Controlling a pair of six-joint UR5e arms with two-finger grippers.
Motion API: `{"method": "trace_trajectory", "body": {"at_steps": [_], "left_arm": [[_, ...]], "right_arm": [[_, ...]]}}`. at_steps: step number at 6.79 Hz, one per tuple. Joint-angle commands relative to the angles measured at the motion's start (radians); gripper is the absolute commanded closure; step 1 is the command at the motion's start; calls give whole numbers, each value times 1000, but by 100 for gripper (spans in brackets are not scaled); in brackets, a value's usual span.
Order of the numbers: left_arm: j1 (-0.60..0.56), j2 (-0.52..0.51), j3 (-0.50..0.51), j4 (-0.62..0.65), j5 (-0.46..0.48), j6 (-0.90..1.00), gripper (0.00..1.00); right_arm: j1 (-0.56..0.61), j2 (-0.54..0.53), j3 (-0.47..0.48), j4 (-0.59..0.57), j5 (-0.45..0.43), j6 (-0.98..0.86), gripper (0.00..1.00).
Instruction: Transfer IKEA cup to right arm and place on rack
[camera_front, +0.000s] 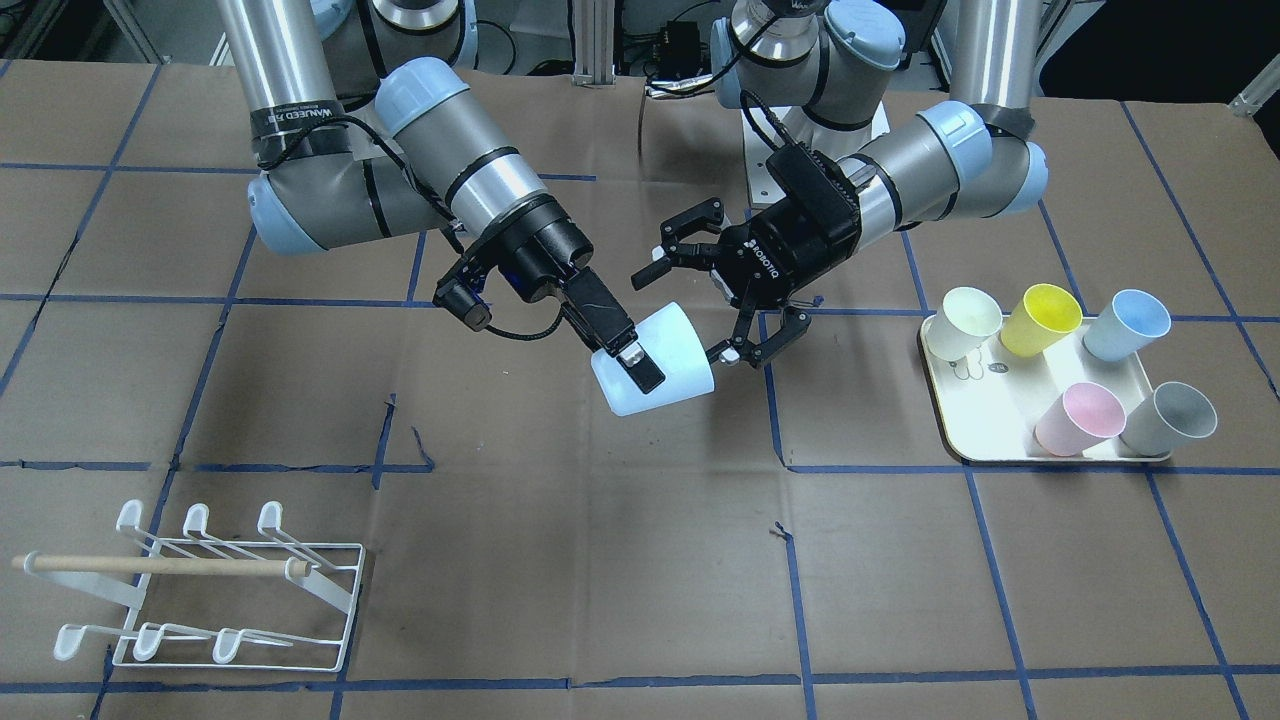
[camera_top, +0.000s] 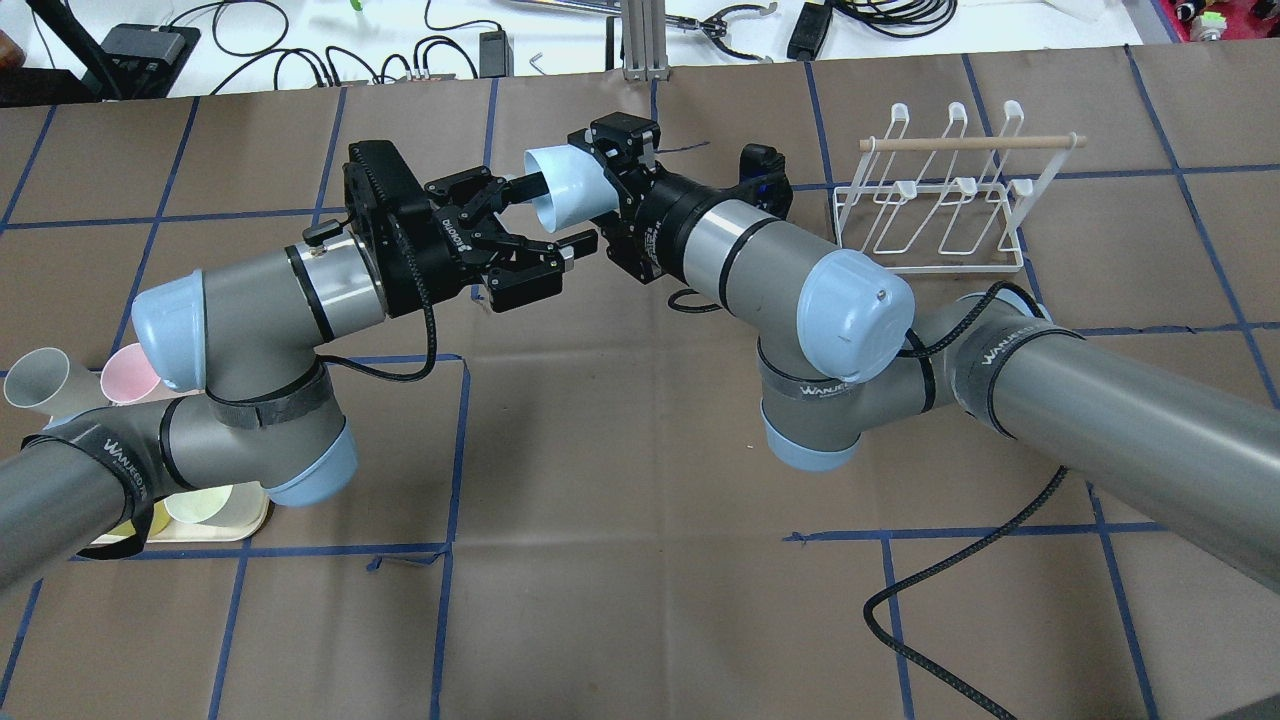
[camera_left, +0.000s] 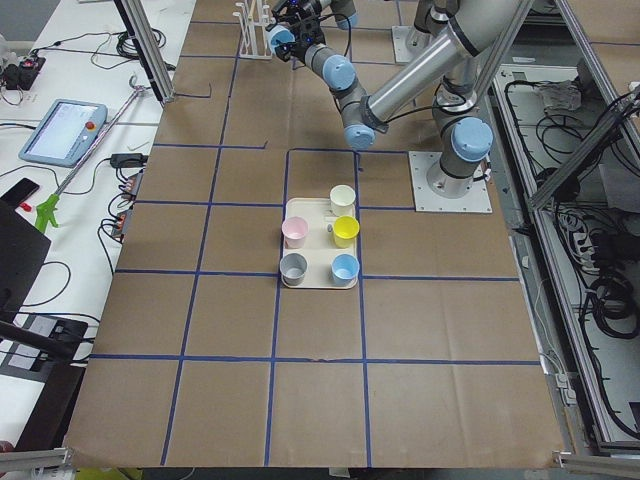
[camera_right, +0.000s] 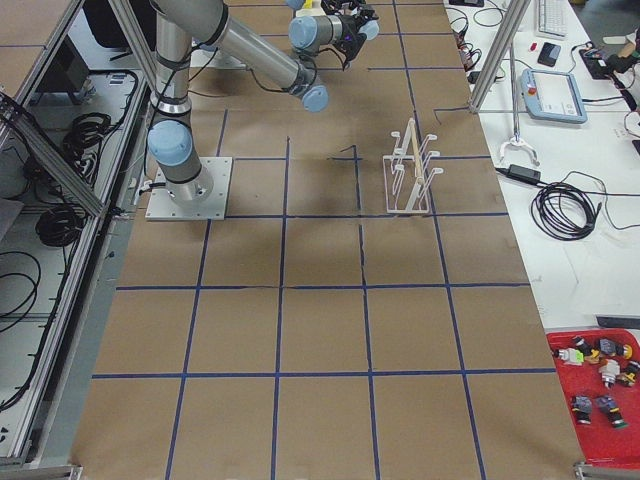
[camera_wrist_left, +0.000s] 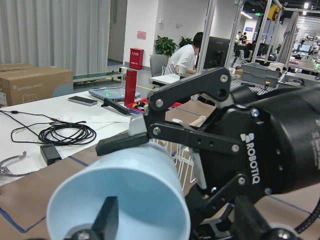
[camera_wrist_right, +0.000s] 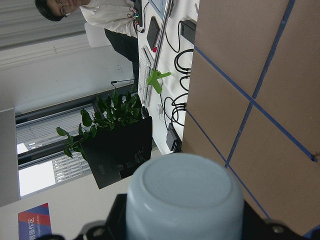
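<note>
R gripper (camera_front: 638, 368) was clamped on the cup (camera_front: 675, 350), pads on its wall near the base. Cup hung mid-air over table centre, long axis roughly level, mouth toward my L gripper (camera_front: 688, 312). L fingers were spread wide, straddling the rim, gripping nothing. My read: L should back out along that axis first, else it'd snag the rim. Rack (camera_front: 200, 565) lay well apart, far side, nearer R arm, pegs bare. Tray (camera_front: 985, 420) w/ other cups (camera_front: 1045, 320) sat L side, out of the way.
</note>
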Motion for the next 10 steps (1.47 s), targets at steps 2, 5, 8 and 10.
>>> {"method": "trace_trajectory", "body": {"at_steps": [2,5,8,10], "left_arm": [[156,66,-12,-6,-7,-2,1],[176,68,5,-67,204,-31,1],[158,154,156,-535,561,-51,1],[129,171,262,-799,724,-53,1]], "right_arm": [[-12,3,-5,-3,1,-5,54],[-142,-6,-2,3,0,-170,54],[-297,-35,2,9,-14,-768,58],[-418,-72,2,17,-14,-1295,66]]}}
